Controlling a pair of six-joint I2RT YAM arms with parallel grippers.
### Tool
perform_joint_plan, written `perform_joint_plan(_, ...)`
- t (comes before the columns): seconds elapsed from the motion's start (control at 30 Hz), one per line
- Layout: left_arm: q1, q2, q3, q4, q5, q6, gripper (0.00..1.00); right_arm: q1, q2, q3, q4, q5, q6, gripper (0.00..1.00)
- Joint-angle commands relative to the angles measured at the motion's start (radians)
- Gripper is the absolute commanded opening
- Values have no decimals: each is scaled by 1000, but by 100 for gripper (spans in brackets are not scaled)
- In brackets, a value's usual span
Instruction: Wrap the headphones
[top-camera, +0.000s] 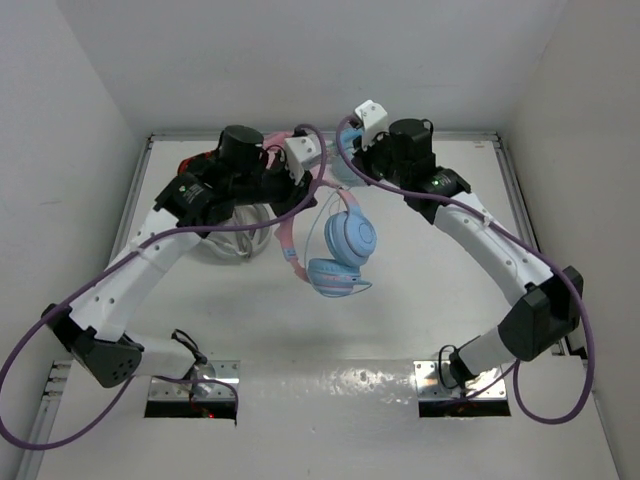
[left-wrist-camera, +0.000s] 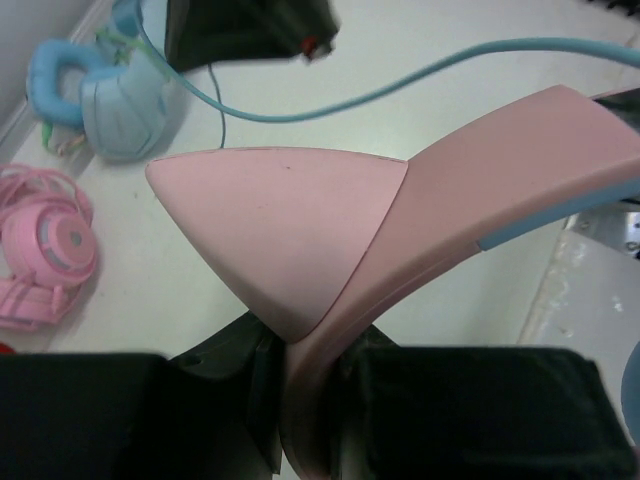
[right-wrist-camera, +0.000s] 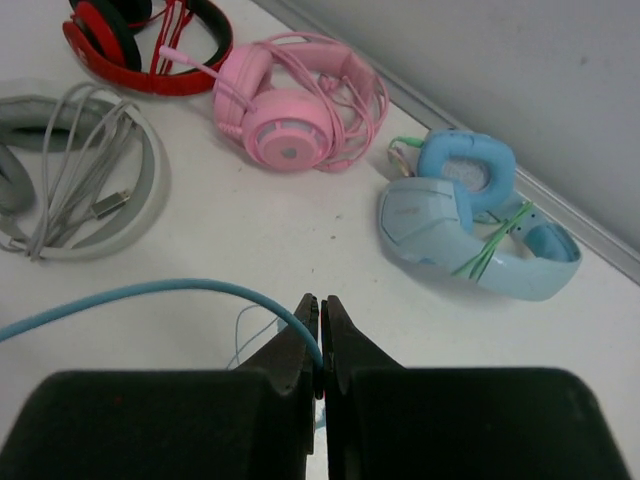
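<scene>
The headphones (top-camera: 340, 250), with light blue earcups and a pink headband (top-camera: 286, 238), hang above the table. My left gripper (top-camera: 303, 180) is shut on the headband. In the left wrist view the pink band and its small ear (left-wrist-camera: 280, 220) fill the frame, pinched between the jaws (left-wrist-camera: 310, 400). The thin teal cable (left-wrist-camera: 400, 85) runs across to my right gripper (top-camera: 348, 148). In the right wrist view the jaws (right-wrist-camera: 321, 330) are shut on the teal cable (right-wrist-camera: 200, 290), which curves off to the left.
At the back of the table lie an all-pink pair (right-wrist-camera: 285, 120), an all-light-blue pair (right-wrist-camera: 470, 225), a red and black pair (right-wrist-camera: 150, 45) and a grey pair with a wound cable (right-wrist-camera: 70, 185). Walls enclose the table on three sides.
</scene>
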Motion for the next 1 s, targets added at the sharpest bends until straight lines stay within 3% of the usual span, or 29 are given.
perform_joint_plan(0.0,-4,-70,123,4,153,-60,0,-18,-14,-70,110,-139,21,0)
perform_joint_plan(0.3,4,-90,267,-23,158,-169,0,-30,-66,-391,440,-370,45,0)
perform_joint_plan(0.57,51,-78,310,22,-17,-292,0,-8,-152,-622,722,-356,208,0)
perform_joint_plan(0.83,211,-67,302,99,-8,-457,0,55,-189,-726,695,-258,166,0)
perform_joint_plan(0.97,245,-47,325,117,-34,-520,0,133,-219,-858,822,-218,174,0)
